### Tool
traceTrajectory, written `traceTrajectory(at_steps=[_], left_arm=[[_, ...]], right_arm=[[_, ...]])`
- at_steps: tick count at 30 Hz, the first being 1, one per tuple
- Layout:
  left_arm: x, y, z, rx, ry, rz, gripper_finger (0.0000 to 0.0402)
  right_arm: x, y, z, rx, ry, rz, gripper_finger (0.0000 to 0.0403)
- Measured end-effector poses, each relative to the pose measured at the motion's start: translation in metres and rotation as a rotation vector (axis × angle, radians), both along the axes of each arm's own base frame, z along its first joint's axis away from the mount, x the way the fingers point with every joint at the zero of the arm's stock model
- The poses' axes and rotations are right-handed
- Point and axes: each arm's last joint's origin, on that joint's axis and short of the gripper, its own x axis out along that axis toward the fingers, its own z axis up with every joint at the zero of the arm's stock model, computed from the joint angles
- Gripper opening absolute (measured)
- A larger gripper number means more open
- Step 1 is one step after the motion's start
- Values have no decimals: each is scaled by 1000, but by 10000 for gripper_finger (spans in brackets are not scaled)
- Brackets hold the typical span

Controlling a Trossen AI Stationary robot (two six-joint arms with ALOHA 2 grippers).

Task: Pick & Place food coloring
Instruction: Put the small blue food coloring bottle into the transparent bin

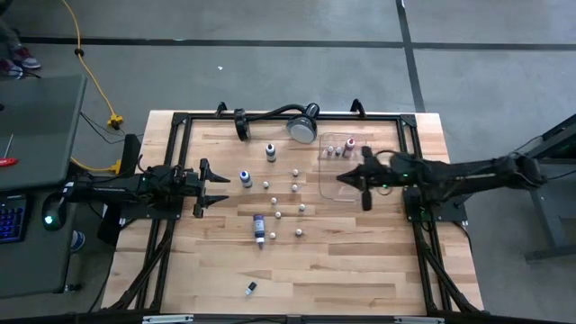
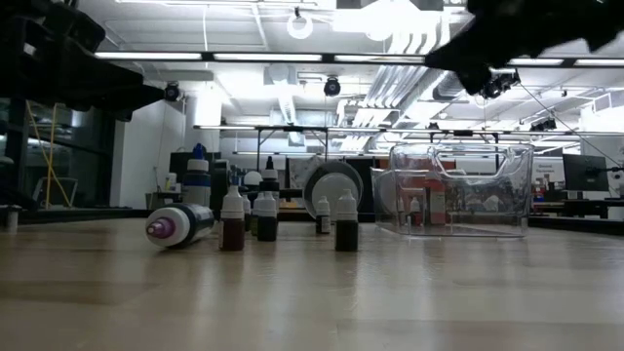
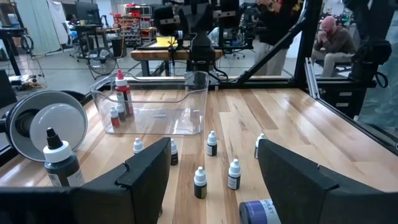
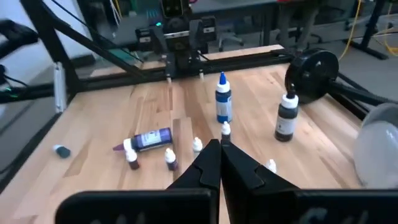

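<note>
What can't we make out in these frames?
- Bottle colors in the tray: too small in the high view; blurred through the plastic in the low view.
- Small object near the table's front edge: too small to identify.

two dark, near-black six-joint arms of slim tubular links and blocky joint housings, seen from above. the left arm [image 1: 117, 186] carries a small green indicator light near its base; the right arm [image 1: 468, 173] shows a green glow near its wrist. the left end effector [image 3: 211, 180] has two broad, matte black fingers with angular, faceted faces. the right end effector [image 4: 221, 163] has narrow black fingers tapering to pointed tips.
</note>
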Motion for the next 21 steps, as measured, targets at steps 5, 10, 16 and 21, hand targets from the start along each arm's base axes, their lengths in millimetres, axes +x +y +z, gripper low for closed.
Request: traceTrajectory(at_steps=[5,10,16,21], left_arm=[[0,0,0,0,0,0,239],[0,0,0,0,0,0,239],[0,0,0,0,0,0,239],[0,0,0,0,0,0,239]], right_arm=[[-26,3,-13,60,-62,73,0],[-46,3,-31,75,-112,105,0],[-63,2,-43,95,-190,86,0],[-70,1,-47,85,-237,68,0]])
